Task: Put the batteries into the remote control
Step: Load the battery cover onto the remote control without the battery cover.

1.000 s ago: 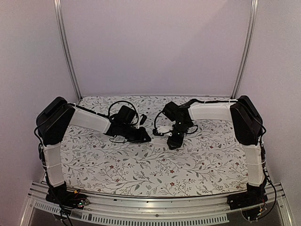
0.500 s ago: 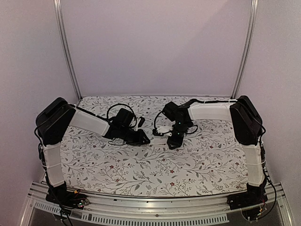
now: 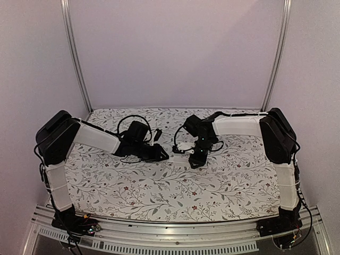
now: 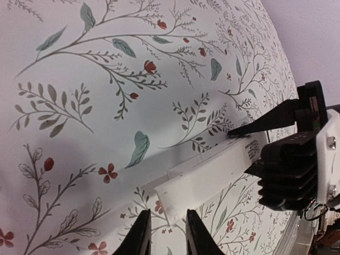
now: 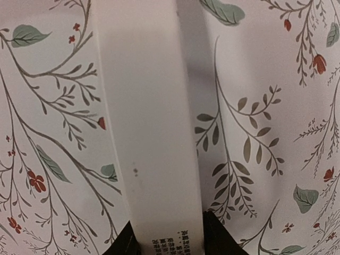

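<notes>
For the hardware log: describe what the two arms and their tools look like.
Both the left arm and right arm have white tubular links joined by bulky black joint housings. Black cables loop near each wrist. The left tool and right tool are black with slim tapered fingers; the right tool's body is ribbed, beside a white plate. A green light glows at the right wrist.

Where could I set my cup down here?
Bare: the near half of the flowered table, between the two arm bases, and the far strip along the wall. Crowded: the middle, where the left gripper and right gripper meet at the remote control.
</notes>
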Controlling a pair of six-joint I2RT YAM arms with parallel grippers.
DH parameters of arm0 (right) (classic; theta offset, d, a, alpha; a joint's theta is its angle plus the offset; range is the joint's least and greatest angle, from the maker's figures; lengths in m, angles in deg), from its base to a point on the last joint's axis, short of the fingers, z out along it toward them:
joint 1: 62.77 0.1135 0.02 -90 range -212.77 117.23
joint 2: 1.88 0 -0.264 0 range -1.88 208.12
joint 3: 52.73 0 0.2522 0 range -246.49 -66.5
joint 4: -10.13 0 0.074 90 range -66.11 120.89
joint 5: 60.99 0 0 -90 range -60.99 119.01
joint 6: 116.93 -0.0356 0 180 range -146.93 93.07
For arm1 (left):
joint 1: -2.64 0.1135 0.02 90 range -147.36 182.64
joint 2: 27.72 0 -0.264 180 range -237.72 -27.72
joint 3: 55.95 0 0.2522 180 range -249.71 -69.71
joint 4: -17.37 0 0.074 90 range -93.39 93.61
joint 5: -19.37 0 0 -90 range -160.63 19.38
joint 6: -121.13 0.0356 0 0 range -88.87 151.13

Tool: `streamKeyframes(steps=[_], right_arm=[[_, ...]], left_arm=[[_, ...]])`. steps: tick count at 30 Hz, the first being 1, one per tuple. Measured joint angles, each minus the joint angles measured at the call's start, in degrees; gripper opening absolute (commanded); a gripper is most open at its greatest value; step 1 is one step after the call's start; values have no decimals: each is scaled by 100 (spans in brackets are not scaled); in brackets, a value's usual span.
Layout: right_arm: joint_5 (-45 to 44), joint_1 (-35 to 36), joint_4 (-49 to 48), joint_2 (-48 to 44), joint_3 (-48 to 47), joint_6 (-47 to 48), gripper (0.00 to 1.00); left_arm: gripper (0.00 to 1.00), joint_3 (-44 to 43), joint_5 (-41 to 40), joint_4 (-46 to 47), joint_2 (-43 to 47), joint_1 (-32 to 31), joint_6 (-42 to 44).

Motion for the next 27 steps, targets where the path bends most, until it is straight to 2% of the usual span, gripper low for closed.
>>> streamKeyframes(steps=[13, 27], right_arm=[[-13, 0, 4, 2, -7, 0, 36], [-13, 0, 9, 9, -13, 0, 36]], left_arm=[[12, 17, -420, -238, 173, 13, 94], [9, -168, -170, -269, -280, -11, 87]])
